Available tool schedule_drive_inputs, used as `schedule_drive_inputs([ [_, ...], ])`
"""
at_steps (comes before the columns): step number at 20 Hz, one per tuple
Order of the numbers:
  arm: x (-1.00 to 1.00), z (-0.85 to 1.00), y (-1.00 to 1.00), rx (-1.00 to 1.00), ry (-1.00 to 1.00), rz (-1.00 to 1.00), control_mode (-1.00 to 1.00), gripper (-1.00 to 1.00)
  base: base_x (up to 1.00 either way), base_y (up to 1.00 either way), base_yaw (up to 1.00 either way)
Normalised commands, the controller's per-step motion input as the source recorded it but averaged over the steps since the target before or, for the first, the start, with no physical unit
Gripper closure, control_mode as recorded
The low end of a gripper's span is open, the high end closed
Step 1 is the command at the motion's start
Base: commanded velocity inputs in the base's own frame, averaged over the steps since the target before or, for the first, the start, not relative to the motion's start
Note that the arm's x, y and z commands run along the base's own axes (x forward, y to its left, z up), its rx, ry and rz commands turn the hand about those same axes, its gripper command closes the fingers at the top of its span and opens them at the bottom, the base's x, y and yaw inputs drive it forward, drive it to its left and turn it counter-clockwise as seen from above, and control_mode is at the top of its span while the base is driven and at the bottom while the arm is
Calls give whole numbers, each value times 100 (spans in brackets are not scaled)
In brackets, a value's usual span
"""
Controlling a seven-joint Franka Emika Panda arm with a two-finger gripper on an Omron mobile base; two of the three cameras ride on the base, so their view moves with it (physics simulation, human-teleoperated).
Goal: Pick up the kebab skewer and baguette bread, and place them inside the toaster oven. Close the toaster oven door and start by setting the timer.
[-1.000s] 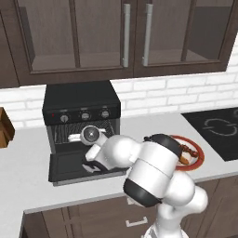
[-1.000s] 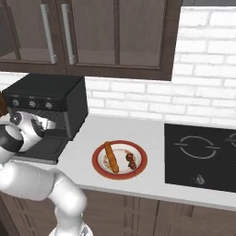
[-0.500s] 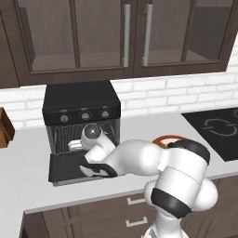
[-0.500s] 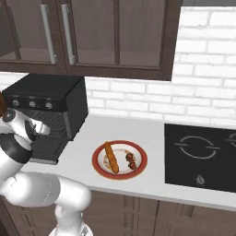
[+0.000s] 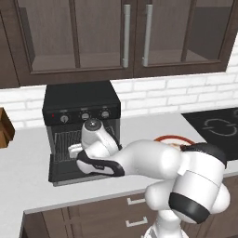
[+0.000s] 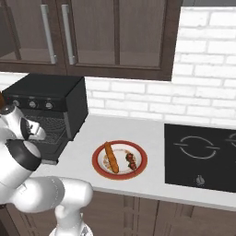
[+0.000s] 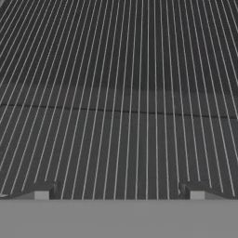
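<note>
The black toaster oven (image 5: pixel 81 103) stands on the counter with its door (image 5: pixel 65 173) dropped open toward me. My gripper (image 5: pixel 73 150) reaches into the oven mouth just over the wire rack (image 7: pixel 121 93). It is open, its two fingertips (image 7: pixel 42 191) set wide apart with nothing between them. The baguette bread (image 6: pixel 110 156) and the kebab skewer (image 6: pixel 131 160) lie side by side on a red-rimmed plate (image 6: pixel 99 168) to the right of the oven (image 6: pixel 50 99). In the left base view my arm covers most of the plate.
A black cooktop (image 6: pixel 203 156) is set into the counter at the far right. A brown wooden object (image 5: pixel 4 128) sits at the left edge. Dark glass-front cabinets (image 5: pixel 125 37) hang above the oven, over a white brick wall.
My elbow has swung right and down, while the hand has stayed at the oven mouth. The gripper has stayed open. Plate, baguette and skewer have not moved.
</note>
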Motion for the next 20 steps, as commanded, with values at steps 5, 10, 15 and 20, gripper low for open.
schedule_drive_inputs([
  [5, -59, -51, 11, -2, 9, 0, -100, -100, 0, 0, 0],
  [10, -62, -40, 5, -1, 4, 0, -100, -100, 0, 0, 0],
  [15, -35, -11, 0, 0, 0, 0, -100, -100, 0, 0, 0],
  [20, -5, 16, -8, 0, 0, 0, -100, -100, 0, 0, 0],
])
